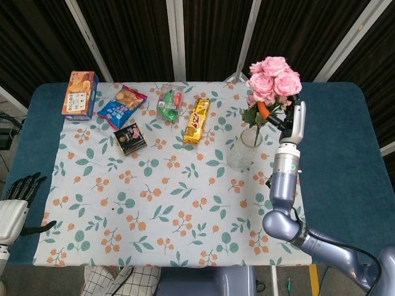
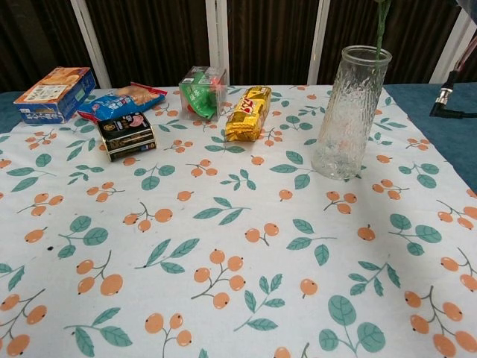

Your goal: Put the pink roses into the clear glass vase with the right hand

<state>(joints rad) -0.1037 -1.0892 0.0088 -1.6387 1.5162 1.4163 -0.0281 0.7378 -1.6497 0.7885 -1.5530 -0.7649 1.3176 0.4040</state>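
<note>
The pink roses (image 1: 272, 77) stand upright over the clear glass vase (image 1: 244, 148), held by my right hand (image 1: 281, 115), which grips the leafy stems just below the blooms. The stem's lower end reaches the vase mouth. In the chest view the green stem (image 2: 380, 30) comes down to the right side of the rim of the vase (image 2: 347, 112); whether it is inside is hard to tell. The vase stands upright on the floral cloth at the right. My left hand (image 1: 15, 204) rests empty at the table's near left edge, fingers extended.
Along the far side of the floral cloth (image 1: 154, 185) lie an orange biscuit box (image 1: 80, 94), a blue snack bag (image 1: 122, 105), a black packet (image 1: 129, 137), a clear box with green contents (image 1: 170, 103) and a yellow packet (image 1: 197, 120).
</note>
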